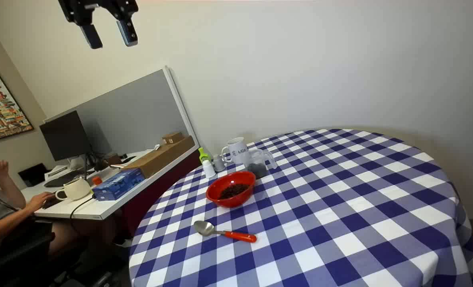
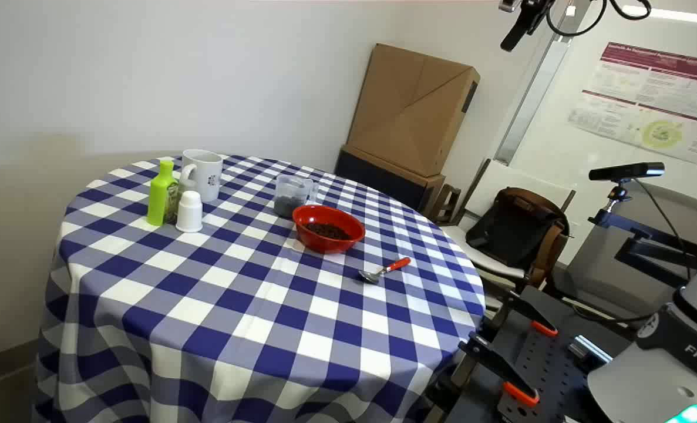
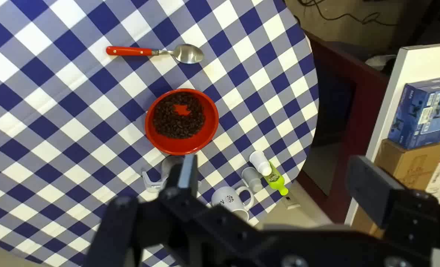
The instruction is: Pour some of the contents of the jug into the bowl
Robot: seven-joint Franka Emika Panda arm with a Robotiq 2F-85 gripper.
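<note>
The pincer (image 1: 113, 44) hangs high above the level of the checked tablecloth (image 1: 379, 215), its fingers (image 1: 91, 36) spread wide; in an exterior view the top edge leaves just a single finger (image 2: 518, 32) plain to see. In the wrist view a blurred finger blocks part of the clear plastic jug (image 2: 291, 195), which both exterior views show upright on the cloth, its dark contents (image 2: 285, 207) too murky to name. Just beside it sits the red bowl (image 3: 201, 138); whether they touch I can't tell. Only the wrist view clearly picks out separate dark brown beans (image 3: 179, 128) in it. An orange-handled spoon (image 3: 156, 52) lies near. The jug partly masks a white mug (image 1: 234, 149) in an exterior view. A grey shaker (image 3: 252, 178) shows beside a white shaker (image 2: 189, 212) and lime-green bottle (image 2: 160, 197). Farther out, an exterior view's edge cuts off a seated person (image 1: 5, 225).
</note>
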